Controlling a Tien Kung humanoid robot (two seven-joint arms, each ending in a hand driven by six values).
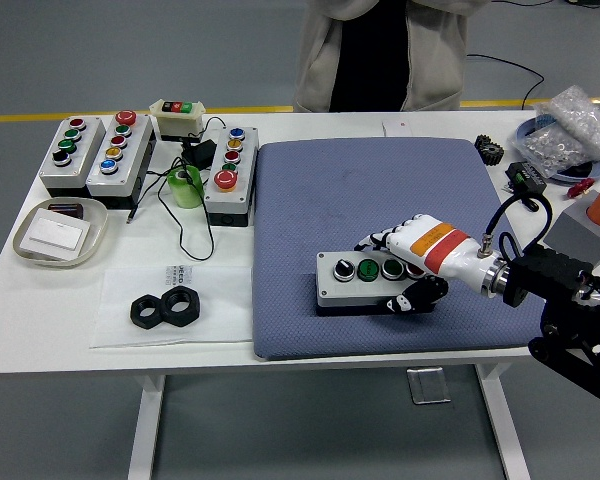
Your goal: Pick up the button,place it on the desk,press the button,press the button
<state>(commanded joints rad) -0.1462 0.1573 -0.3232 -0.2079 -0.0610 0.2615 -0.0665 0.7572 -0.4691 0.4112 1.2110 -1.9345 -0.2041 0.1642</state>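
A grey button box (360, 281) with a black, two green and a red button lies on the blue mat (380, 190), near its front edge. My right hand (408, 268) is opening around the box's right end, fingers over its far side and thumb on its near side. The box looks to rest on or just above the mat. The left arm is out of view.
Three other button boxes (72, 152) (117, 146) (230, 172) and a small switch box (178, 117) stand at the back left with a green tape roll (185, 185). A tray (58, 232) and two black nuts (165, 309) lie front left. A person stands behind the table.
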